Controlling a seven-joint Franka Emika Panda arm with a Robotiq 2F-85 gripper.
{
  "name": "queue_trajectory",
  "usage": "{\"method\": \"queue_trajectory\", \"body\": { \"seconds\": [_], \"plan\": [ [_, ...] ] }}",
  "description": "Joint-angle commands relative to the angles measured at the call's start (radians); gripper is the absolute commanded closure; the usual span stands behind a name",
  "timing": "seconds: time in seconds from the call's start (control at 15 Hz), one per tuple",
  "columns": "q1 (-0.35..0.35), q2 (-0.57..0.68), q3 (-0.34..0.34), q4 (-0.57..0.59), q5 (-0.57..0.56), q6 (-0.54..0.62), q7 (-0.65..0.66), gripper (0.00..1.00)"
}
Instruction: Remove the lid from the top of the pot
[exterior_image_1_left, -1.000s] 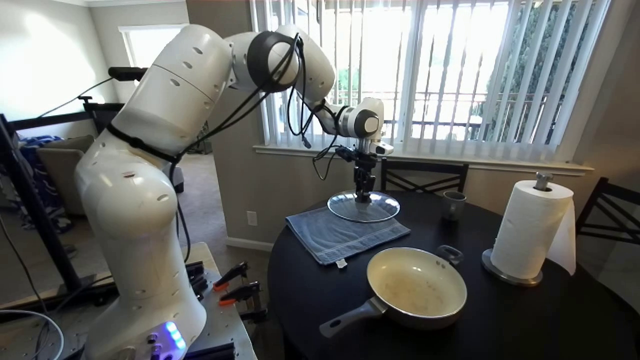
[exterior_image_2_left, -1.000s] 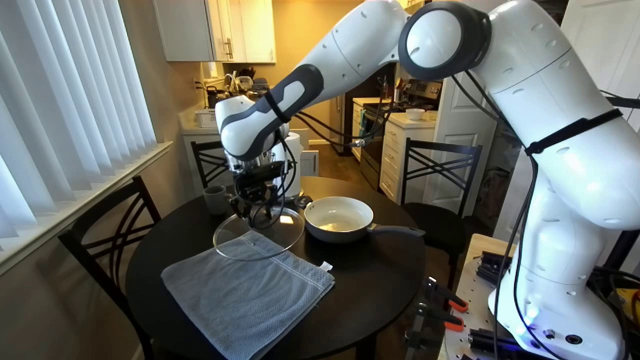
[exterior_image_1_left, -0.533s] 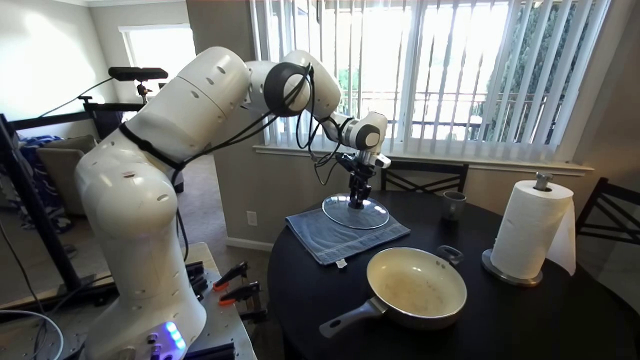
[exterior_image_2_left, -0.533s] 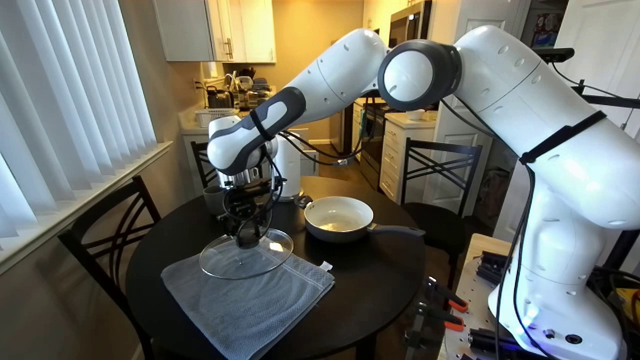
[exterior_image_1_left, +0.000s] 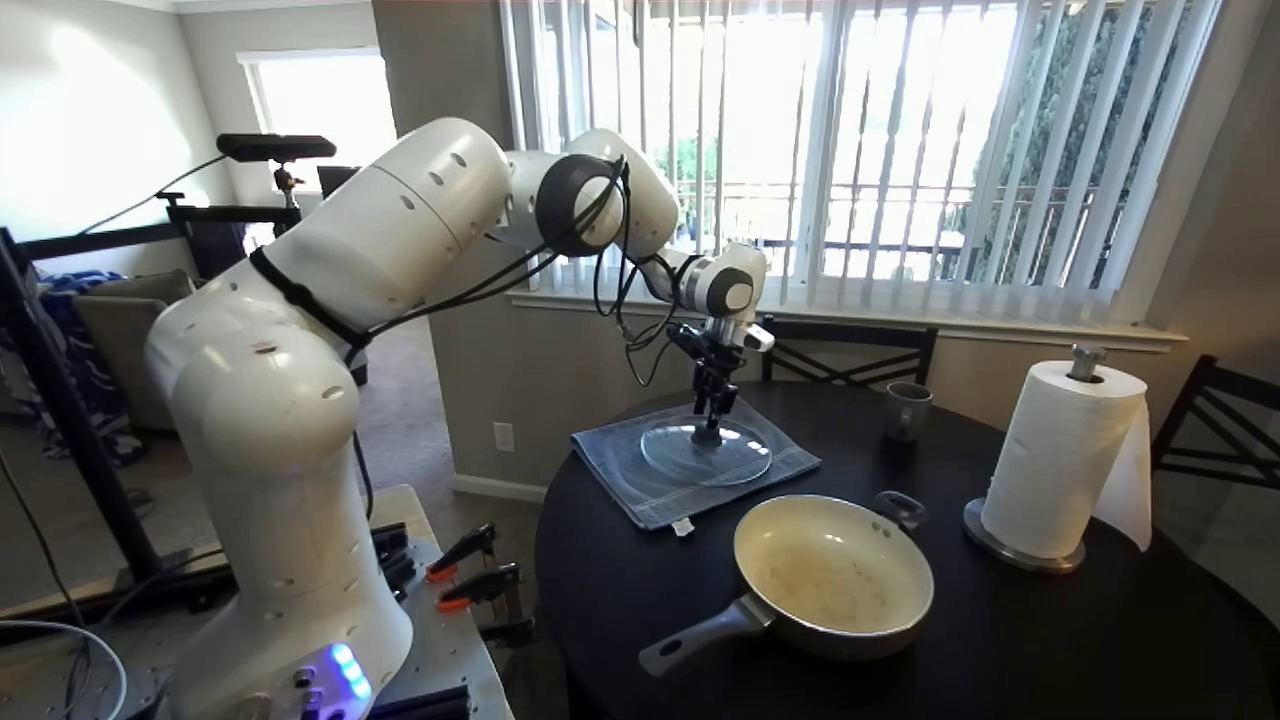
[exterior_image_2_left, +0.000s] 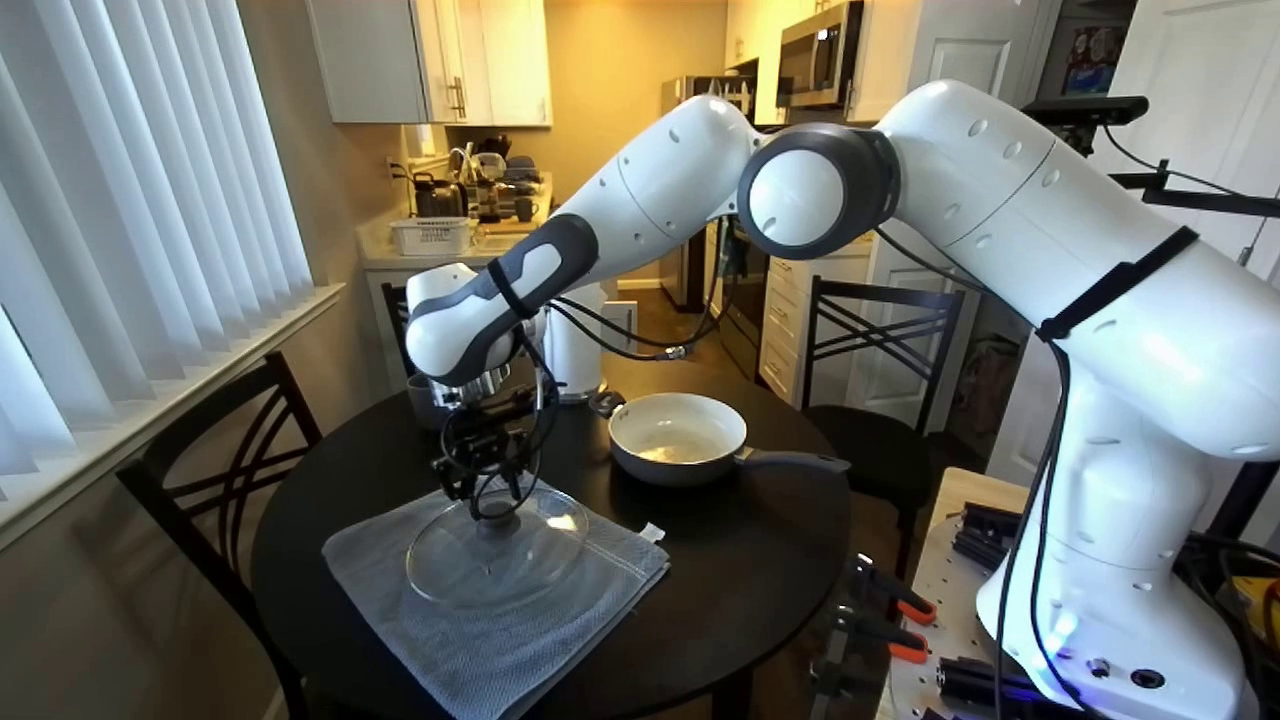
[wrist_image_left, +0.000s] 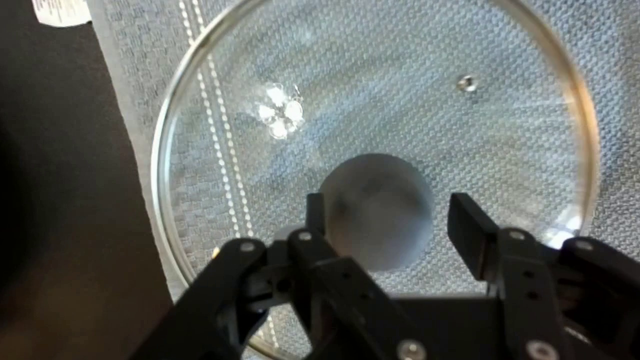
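Since the gripper (wrist_image_left: 386, 219) is spread around the knob (wrist_image_left: 377, 212), the lid (wrist_image_left: 375, 115) could totally get dragged along by a crooked lift-off.

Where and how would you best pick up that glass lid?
Probably by its round knob, coming straight down from above. The glass lid lies on the folded towel, so its rim offers little to get under, while the knob stands up mid-lid. In the wrist view, the open jaws straddle it.
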Motion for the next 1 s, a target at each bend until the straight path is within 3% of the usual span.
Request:
{"method": "queue_trajectory", "body": {
  "seconds": [0.0, 0.07, 0.6, 0.93],
  "plan": [
    [0.013, -0.018, -0.021, 0.013, -0.002, -0.021, 0.026, 0.05],
    [0.004, -0.043, -0.021, -0.009, 0.008, -0.013, 0.030, 0.00],
    [-0.172, -0.296, -0.052, -0.304, 0.156, 0.038, 0.040, 0.00],
    [-0.307, -0.401, -0.109, -0.517, 0.206, 0.114, -0.053, 0.00]
  ]
}}
